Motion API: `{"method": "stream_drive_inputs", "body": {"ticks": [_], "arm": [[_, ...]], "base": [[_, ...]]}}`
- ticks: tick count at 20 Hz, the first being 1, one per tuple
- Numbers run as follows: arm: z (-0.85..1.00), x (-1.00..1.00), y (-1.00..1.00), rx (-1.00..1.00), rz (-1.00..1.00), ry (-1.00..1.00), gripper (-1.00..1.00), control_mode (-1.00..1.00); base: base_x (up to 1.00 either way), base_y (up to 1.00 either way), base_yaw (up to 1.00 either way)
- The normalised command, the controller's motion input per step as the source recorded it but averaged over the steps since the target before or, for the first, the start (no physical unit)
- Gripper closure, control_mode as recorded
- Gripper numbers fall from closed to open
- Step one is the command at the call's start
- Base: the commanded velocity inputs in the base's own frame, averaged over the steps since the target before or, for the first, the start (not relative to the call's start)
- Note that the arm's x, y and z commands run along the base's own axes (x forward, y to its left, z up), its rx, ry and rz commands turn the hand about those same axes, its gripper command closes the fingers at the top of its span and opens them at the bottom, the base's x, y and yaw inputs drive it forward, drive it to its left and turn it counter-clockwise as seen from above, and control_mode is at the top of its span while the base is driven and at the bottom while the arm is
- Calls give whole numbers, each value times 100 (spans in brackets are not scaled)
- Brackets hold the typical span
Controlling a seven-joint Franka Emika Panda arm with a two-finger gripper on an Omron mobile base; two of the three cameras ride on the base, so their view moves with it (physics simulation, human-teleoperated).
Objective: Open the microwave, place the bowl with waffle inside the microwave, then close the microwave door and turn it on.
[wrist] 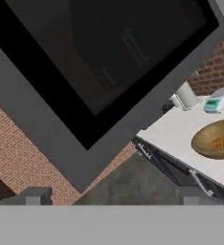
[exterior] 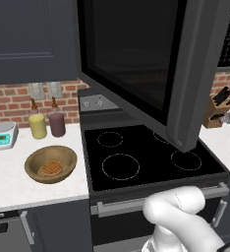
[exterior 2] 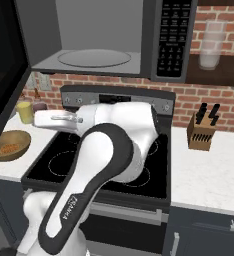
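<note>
The microwave door (exterior: 136, 64) is standing swung open, exposing one glass turntable (exterior 2: 93, 58). One bowl (exterior: 51, 164) holding one waffle (exterior: 51, 168) is sitting on the counter (exterior: 9, 182) near two jars (exterior: 47, 125). The gripper (wrist: 111, 196) is hanging wide open, gripping nothing.

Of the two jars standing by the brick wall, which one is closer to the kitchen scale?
The yellow jar. It stands between the scale and the maroon jar, which is on the stove side.

Readable text: "FRANKA" on the robot's arm, keypad (exterior 2: 168, 40) markings illegible
</note>
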Motion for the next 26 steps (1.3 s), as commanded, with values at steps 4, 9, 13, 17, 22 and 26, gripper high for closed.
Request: {"method": "stream_drive_inputs", "body": {"ticks": [4, 9, 13, 17, 22, 26], "arm": [[-1, 44, 39, 34, 22, 9, -100, -100], [0, 26, 41, 30, 15, 21, -100, -100], [2, 11, 50, 21, 13, 31, -100, -100], [3, 2, 55, 10, 10, 31, -100, -100], [5, 0, 64, 0, 6, 30, -100, -100], [10, 9, 59, -1, 9, 37, -100, -100]], "base": [[0, 0, 0], [0, 0, 0], [0, 0, 0], [0, 0, 0], [0, 0, 0], [0, 0, 0]]}}
